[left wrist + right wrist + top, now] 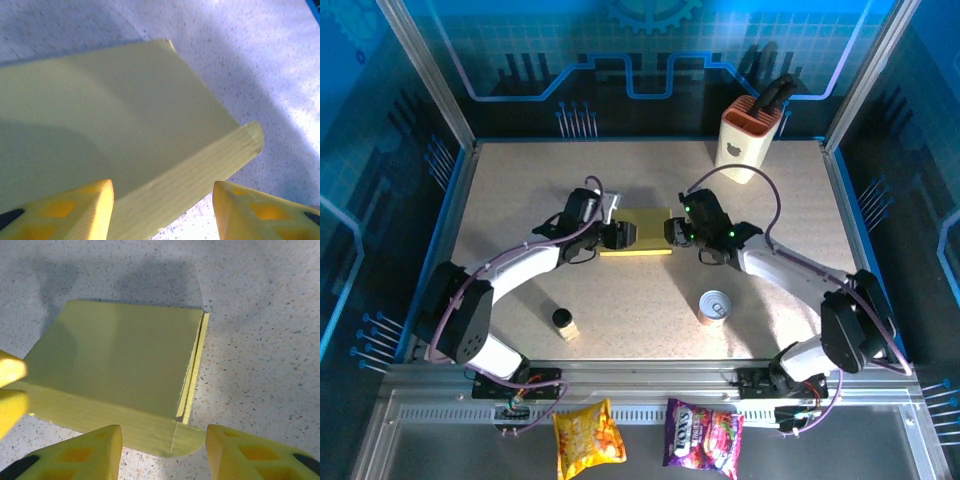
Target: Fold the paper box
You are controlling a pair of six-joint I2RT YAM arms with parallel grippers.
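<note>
Left gripper [161, 192], right gripper [162, 432] — both parted — flank the paper box [645, 238].

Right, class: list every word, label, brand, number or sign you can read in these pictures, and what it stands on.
"OXS", roughly, rest blurred: purple snack packet.
Yellow snack packet: print too blurred to read.
Tin can: label too small to read.
Knife block: small dark mark, no words legible.
Paper box: plain, no text.
</note>
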